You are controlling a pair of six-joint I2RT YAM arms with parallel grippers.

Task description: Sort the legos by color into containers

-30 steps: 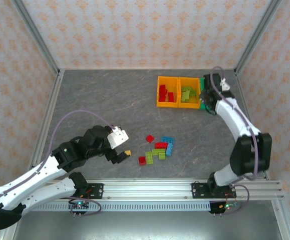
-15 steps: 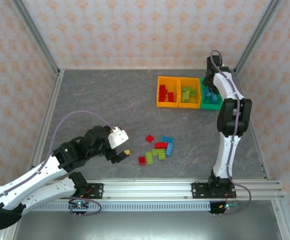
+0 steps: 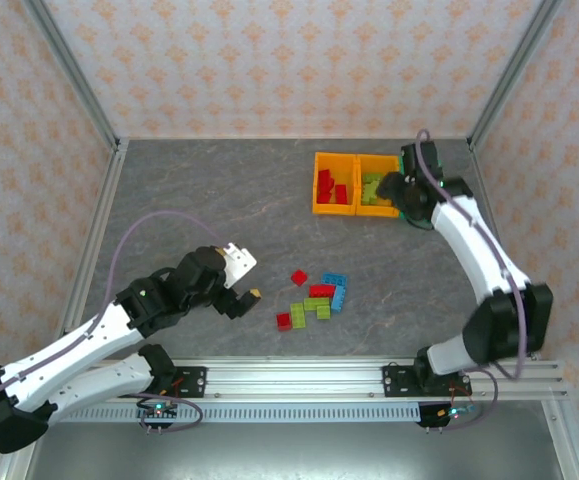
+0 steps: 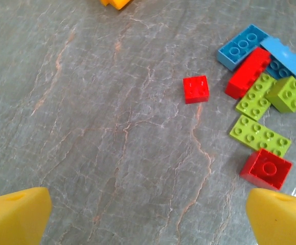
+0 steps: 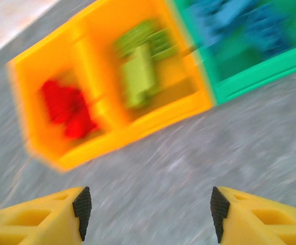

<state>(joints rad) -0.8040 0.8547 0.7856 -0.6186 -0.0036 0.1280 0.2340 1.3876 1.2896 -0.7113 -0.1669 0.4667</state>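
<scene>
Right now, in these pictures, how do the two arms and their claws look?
The left arm and right arm have white shells, black joints and a thin purple cable each. The left claw has a white block behind it; its fingers are yellow wedges. The right claw also has yellow fingers, with black pads on their inner faces.

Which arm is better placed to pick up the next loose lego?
Left. The left gripper, open, hangs beside the loose legos, a red brick just ahead; the right gripper is away at the bins.

Glossy plastic legos (image 4: 255,97), smooth plastic containers (image 5: 137,130), matt stone-veined table (image 4: 86,127), pale satin-finish metal rail (image 3: 299,375)
</scene>
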